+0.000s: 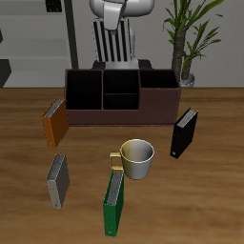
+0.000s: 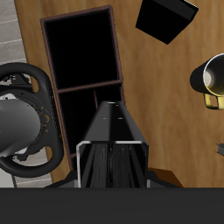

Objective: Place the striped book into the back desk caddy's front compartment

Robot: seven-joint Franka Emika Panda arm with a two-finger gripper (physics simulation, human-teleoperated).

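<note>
The striped book (image 1: 115,43) hangs upright in the air, black and pale stripes showing, with my gripper (image 1: 114,23) shut on its upper end. It is above the back rim of the back desk caddy (image 1: 86,116), a wide dark brown box with black cells. The book is clear of the caddy and over its middle section. The small front compartment (image 1: 120,101) lies below the book and nearer the table's front edge. In the wrist view the striped book (image 2: 112,149) is seen end-on, over the caddy's (image 2: 48,52) open cells, hiding part of the middle section.
In front of the caddy stand an orange book (image 1: 54,122), a grey book (image 1: 58,179), a green book (image 1: 113,202), a black book (image 1: 184,133) and a cream mug (image 1: 137,157). A potted plant (image 1: 186,38) stands behind the caddy's end.
</note>
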